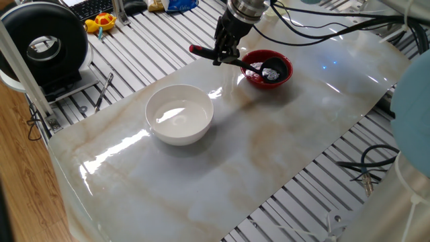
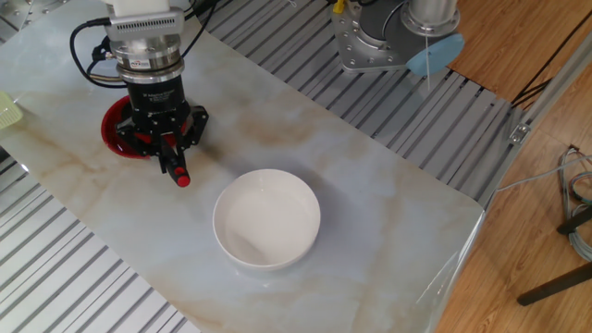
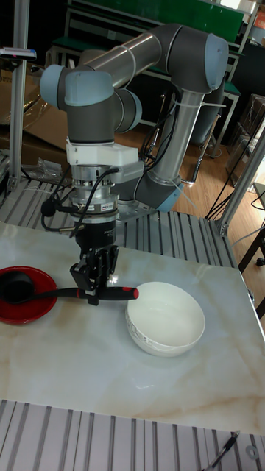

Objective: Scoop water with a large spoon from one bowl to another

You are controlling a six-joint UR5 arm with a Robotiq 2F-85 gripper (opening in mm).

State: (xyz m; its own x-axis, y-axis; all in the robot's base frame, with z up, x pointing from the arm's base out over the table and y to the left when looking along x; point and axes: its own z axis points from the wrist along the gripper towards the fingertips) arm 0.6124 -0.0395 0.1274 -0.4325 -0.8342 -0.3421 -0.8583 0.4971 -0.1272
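Tall fixed view is giving you the clearest look at the tool: the gripper [image 3: 94,288] is pointing down at a tilt with its fingers clamped on the handle of the large spoon [image 3: 66,292], nearer the red end than the scoop. You are seeing the handle lying nearly level above the marble tabletop [image 3: 110,368], its red tip sticking out toward the white bowl [image 3: 165,319], while the black scoop is sitting inside the red bowl [image 3: 26,303].

One fixed view is showing you what the tall view is not: a bright glint inside the scoop, over the red bowl [image 1: 267,69], which may be the water, though you cannot tell how much. It is also showing a glossy sheen in the bottom of the white bowl [image 1: 179,114], the gripper [image 1: 222,51] around the handle, and the red tip of the large spoon [image 1: 232,59] pointing away from the red bowl. A black round device [image 1: 44,44] and a yellow toy [image 1: 101,23] are sitting off the marble, well apart from both bowls.

The other fixed view is hiding the scoop behind the gripper [image 2: 171,153]; you are seeing only the red tip of the spoon [image 2: 182,179] and a rim of the red bowl [image 2: 116,129]. The white bowl [image 2: 267,220] is standing apart from it.
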